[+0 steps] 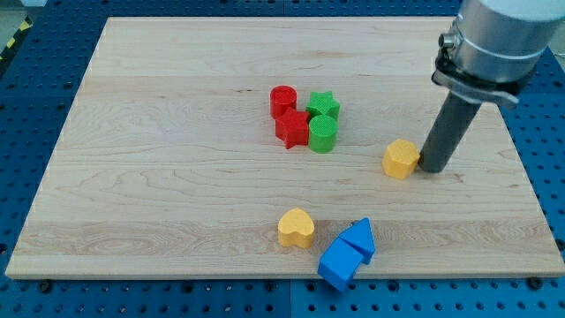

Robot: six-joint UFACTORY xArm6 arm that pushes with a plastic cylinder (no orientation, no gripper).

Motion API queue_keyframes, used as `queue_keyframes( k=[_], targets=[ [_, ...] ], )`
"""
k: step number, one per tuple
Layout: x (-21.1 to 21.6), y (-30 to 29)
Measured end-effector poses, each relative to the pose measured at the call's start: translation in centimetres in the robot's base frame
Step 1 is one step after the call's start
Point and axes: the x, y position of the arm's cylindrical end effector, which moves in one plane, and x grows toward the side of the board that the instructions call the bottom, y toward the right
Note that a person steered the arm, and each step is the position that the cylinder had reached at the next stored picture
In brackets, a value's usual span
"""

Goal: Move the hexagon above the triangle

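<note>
Pale wood covers the bench (177, 203). No claw shows, only a rod, so its state cannot be told; my tip (433, 168) touches the yellow hexagon (401, 159) just to its left. Well down-left lies the blue triangle (359, 238) (touching a blue block (339, 262)).

Robotics lab bench, blue perforated table (53, 106), wooden board (177, 194), grey arm (494, 35)
</note>
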Motion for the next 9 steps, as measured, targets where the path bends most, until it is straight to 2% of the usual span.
queue_keyframes(
  k=[2,3,4,6,9],
  targets=[
    [-4.4,0.3],
    [-4.7,0.2],
    [-4.6,-2.8],
    [-1.2,-2.9],
    [1.2,-1.9]
  ],
)
